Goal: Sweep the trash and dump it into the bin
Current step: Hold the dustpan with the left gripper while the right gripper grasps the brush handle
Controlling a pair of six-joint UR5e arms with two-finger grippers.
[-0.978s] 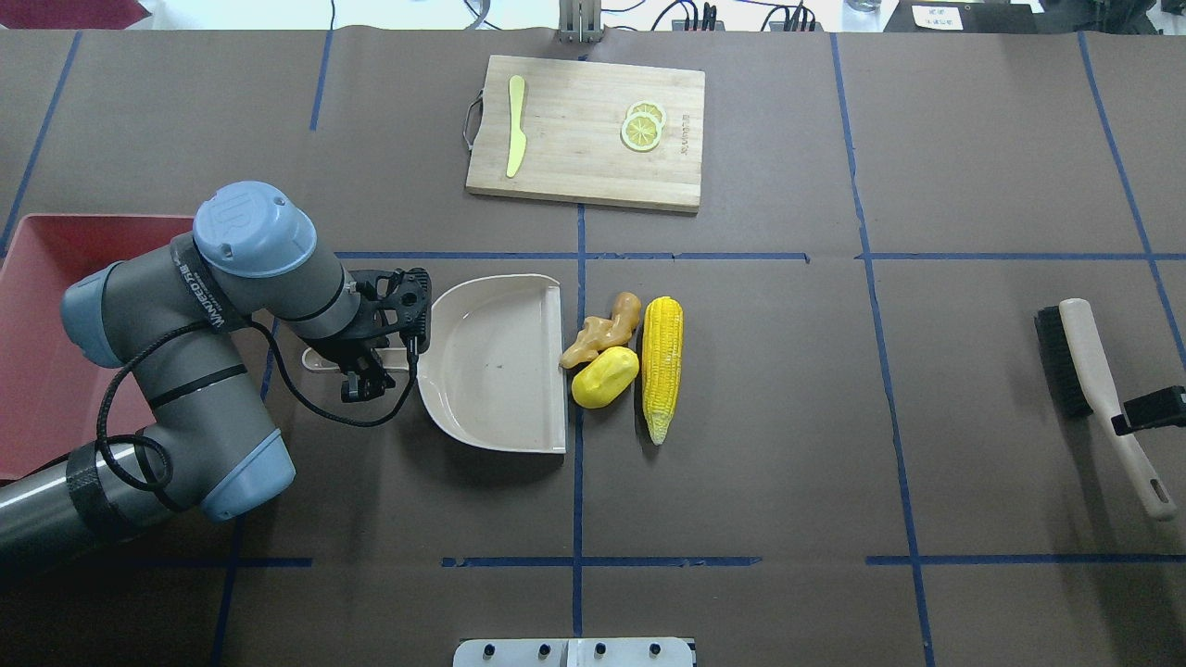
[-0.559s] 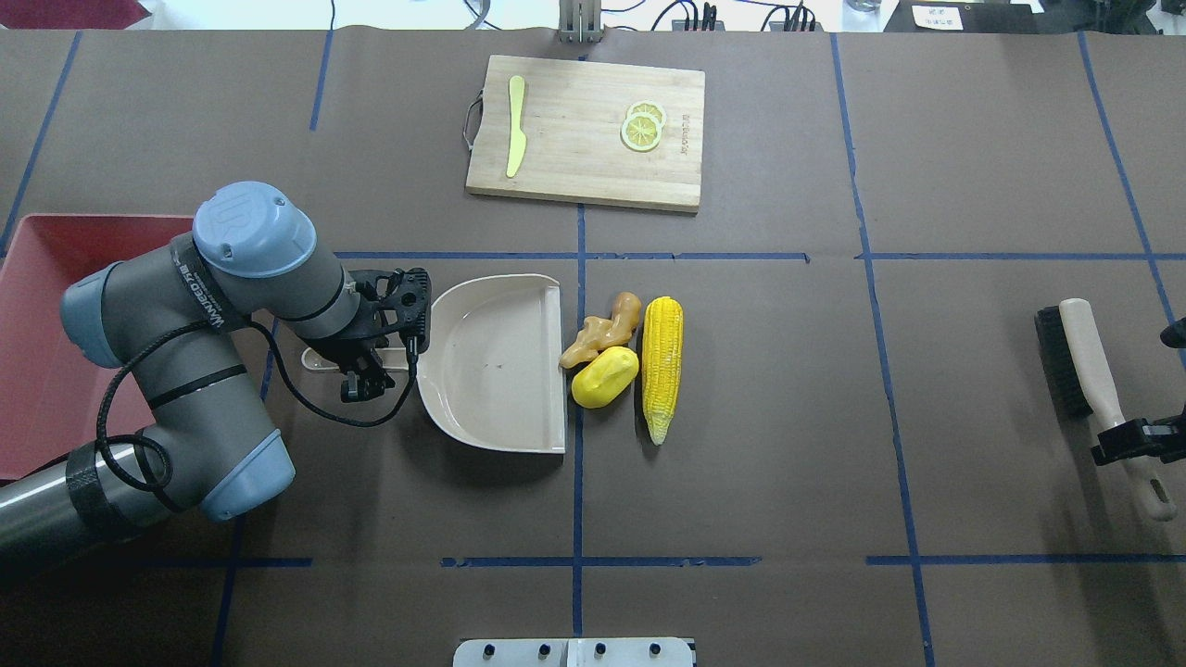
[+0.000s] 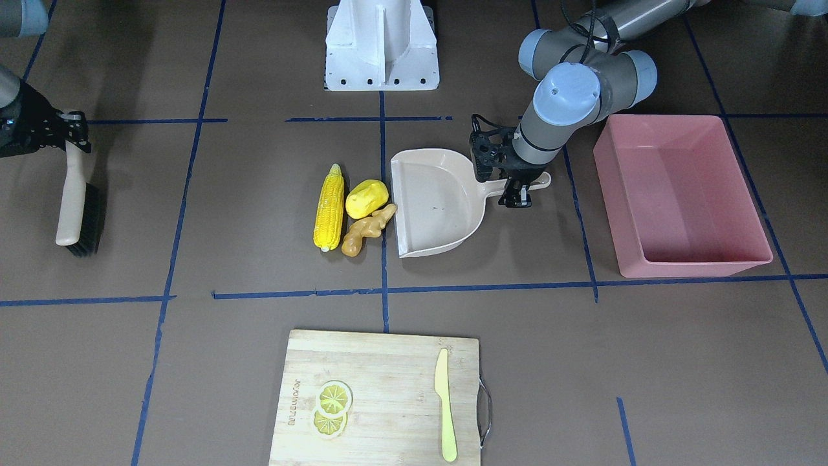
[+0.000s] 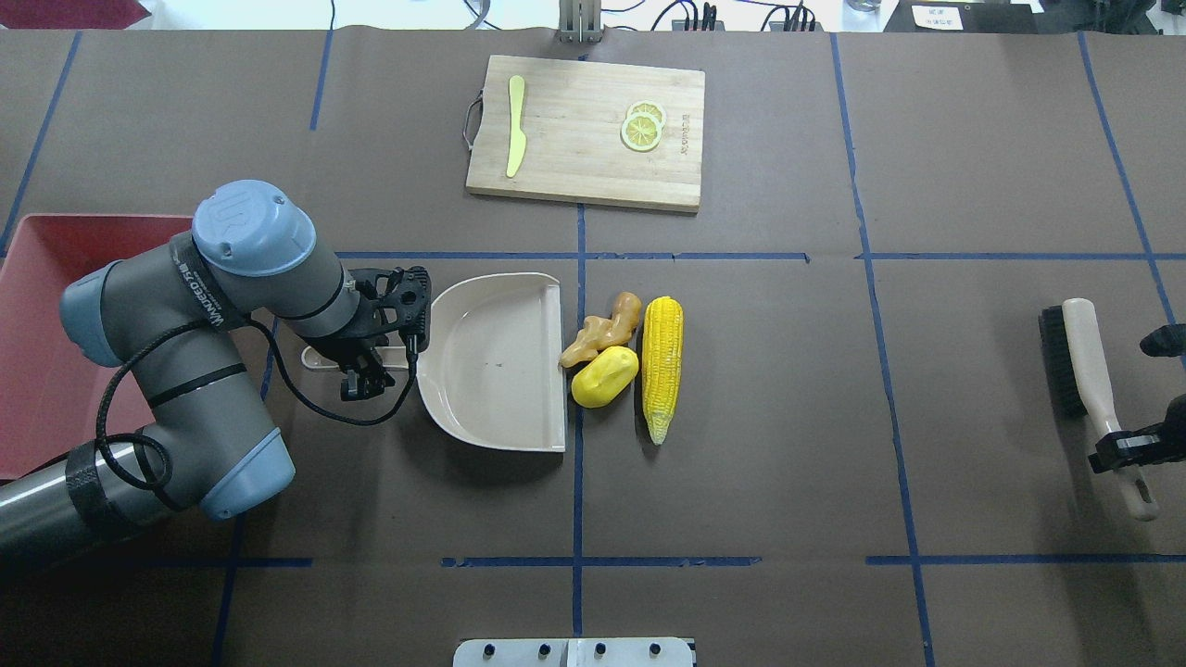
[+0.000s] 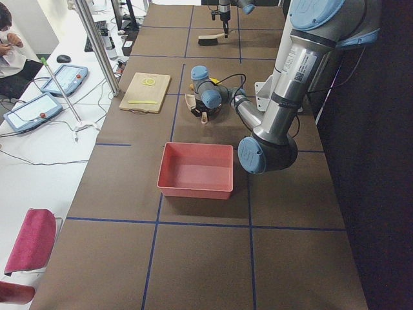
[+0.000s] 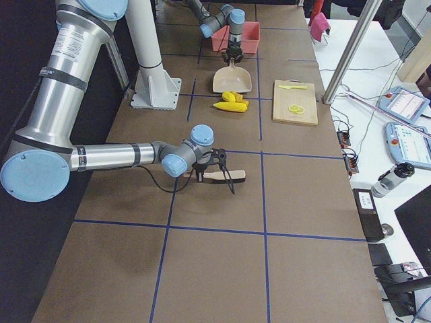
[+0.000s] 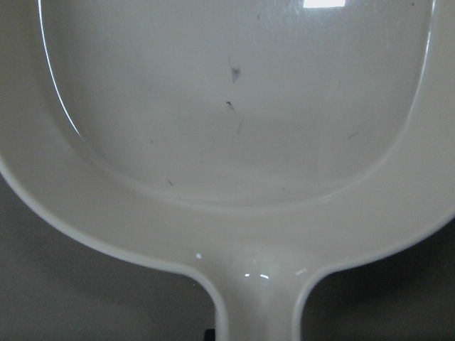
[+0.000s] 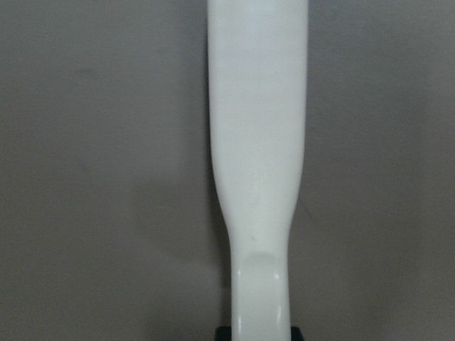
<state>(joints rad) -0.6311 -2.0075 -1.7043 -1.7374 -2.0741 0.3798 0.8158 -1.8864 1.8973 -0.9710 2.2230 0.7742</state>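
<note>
The trash lies mid-table: a yellow corn cob (image 4: 662, 366), a rounded yellow lump (image 4: 604, 376) and a tan ginger root (image 4: 602, 329), just right of the open edge of a beige dustpan (image 4: 491, 361). My left gripper (image 4: 366, 363) is shut on the dustpan's handle; the pan fills the left wrist view (image 7: 234, 142). The pink bin (image 3: 679, 194) stands beyond the left arm, partly hidden by it in the overhead view (image 4: 37, 306). My right gripper (image 4: 1126, 445) is shut on the handle of a black-bristled brush (image 4: 1079, 357) at the far right; the handle shows in the right wrist view (image 8: 257, 142).
A wooden cutting board (image 4: 586, 132) at the table's far side holds a pale yellow-green knife (image 4: 515, 139) and lemon slices (image 4: 642, 128). Blue tape lines cross the brown table. The robot's white base (image 3: 381, 45) stands at the near edge.
My right gripper moved down along the brush handle and closed on it; the brush turned slightly. The left arm, dustpan and trash have not moved.
</note>
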